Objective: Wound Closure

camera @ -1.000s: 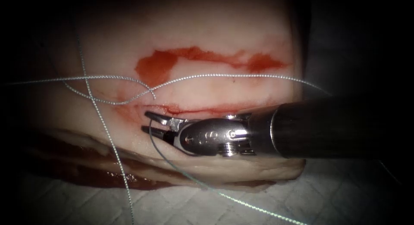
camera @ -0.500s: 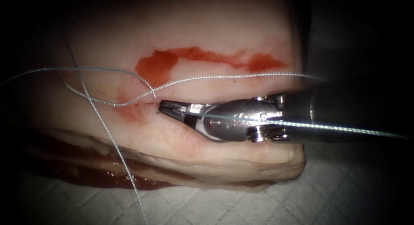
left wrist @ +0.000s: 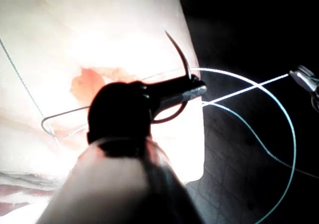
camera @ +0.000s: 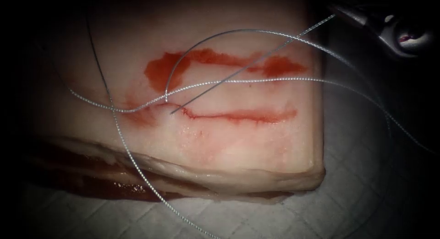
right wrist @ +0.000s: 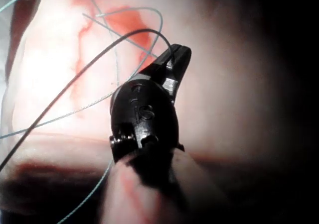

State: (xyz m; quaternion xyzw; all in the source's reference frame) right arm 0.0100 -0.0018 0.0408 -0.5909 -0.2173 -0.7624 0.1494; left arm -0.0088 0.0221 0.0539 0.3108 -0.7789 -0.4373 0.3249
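The tissue has a red cut running left to right. My right tool is up beyond the tissue's far right corner, jaws shut on the thread, which runs taut from the cut's left end to the jaws. The right wrist view shows these jaws closed over a dark strand. My left tool is shut on the curved needle near mid-curve, free of the tissue, tip pointing up. The right tool appears small there, holding the thread.
A red fluid patch lies beyond the cut. Loose thread arcs over the tissue, trails off the right edge and crosses the front face onto the white cloth.
My right tool left the cut's left end and drew back up and to the right with thread in its jaws. That strand is now taut and a wide loop arcs over the tissue.
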